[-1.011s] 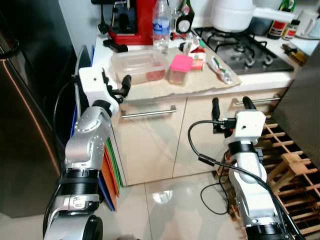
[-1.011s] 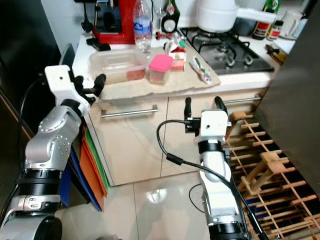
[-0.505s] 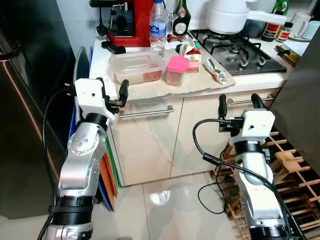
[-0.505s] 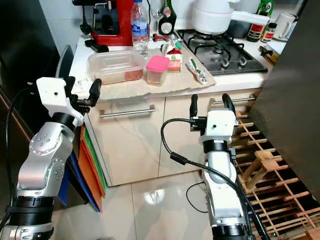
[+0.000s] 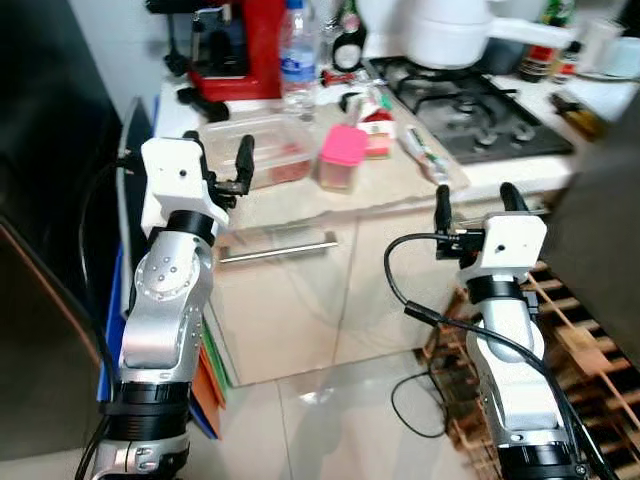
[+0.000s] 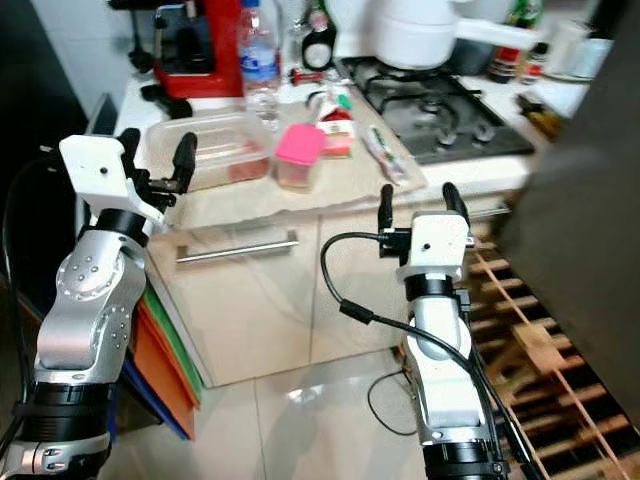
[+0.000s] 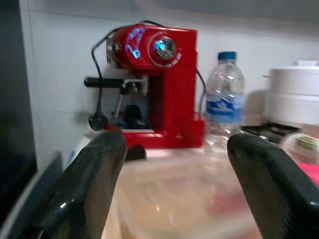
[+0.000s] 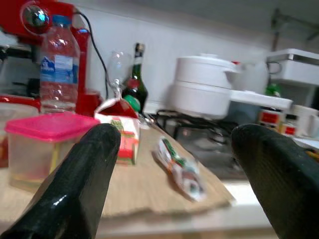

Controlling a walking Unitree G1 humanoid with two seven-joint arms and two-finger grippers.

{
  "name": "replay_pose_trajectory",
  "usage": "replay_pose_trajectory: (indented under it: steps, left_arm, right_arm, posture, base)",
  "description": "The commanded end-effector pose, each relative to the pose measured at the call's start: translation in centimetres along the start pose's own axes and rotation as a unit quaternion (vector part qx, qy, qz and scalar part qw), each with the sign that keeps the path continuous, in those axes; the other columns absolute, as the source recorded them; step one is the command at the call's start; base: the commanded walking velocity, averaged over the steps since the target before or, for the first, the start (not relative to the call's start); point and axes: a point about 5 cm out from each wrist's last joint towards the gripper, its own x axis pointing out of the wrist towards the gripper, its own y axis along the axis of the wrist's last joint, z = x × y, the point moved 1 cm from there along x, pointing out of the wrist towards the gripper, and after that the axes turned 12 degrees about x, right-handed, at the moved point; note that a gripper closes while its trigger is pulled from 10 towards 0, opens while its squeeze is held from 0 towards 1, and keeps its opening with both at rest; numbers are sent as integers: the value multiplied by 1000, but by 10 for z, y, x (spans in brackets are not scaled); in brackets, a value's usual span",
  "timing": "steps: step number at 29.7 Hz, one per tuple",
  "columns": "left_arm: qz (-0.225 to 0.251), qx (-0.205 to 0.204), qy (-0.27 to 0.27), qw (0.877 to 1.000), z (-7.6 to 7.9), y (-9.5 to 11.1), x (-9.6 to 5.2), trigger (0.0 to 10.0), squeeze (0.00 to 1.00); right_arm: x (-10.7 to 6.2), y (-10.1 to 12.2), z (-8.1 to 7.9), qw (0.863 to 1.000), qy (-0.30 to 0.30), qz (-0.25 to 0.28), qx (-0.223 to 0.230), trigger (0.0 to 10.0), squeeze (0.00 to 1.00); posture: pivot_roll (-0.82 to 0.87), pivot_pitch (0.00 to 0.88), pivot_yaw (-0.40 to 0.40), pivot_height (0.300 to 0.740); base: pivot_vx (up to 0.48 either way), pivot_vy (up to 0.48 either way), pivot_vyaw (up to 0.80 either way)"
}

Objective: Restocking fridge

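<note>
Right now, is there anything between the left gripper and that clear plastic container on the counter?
Nothing visible. The left gripper is raised at the counter's edge with its fingers open, and the clear container lies straight ahead of them. The water bottle and red coffee machine stand behind it.

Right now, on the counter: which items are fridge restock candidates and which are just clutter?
For the job:
clear food container
pink-lidded tub
small carton
wrapped packet
water bottle
left tool, open, at the counter edge by the container
right tool, open, above the counter edge

Lying about:
red coffee machine
white pot
gas hob
dark bottle
</note>
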Motion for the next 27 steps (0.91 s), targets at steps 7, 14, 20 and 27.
replay_pose_trajectory:
  steps: [7, 14, 20, 27]
  left_arm:
    - [66, 0, -14, 998, 8, 32, 13, 10000, 0]
    - [-2, -50, -19, 999, -2, 30, 33, 10000, 0]
    - [-103, -125, -13, 987, -21, 14, 41, 10000, 0]
    - [-183, -135, -4, 974, -40, -1, 33, 10000, 0]
  right_arm:
    - [-3, -3, 10, 1000, -12, -6, -7, 10000, 0]
    - [-6, -3, 9, 1000, -13, -6, -6, 10000, 0]
    - [-10, -5, 9, 1000, -18, -10, -2, 10000, 0]
    - [-14, -11, 6, 1000, -16, -26, 4, 10000, 0]
  posture:
    - [121, 0, -12, 740]
    - [118, 0, -5, 740]
    - [123, 13, 6, 740]
    - [159, 35, -8, 740]
  base:
    - [430, 0, 0]
    - [125, 0, 0]
    - [0, 0, 0]
    - [0, 0, 0]
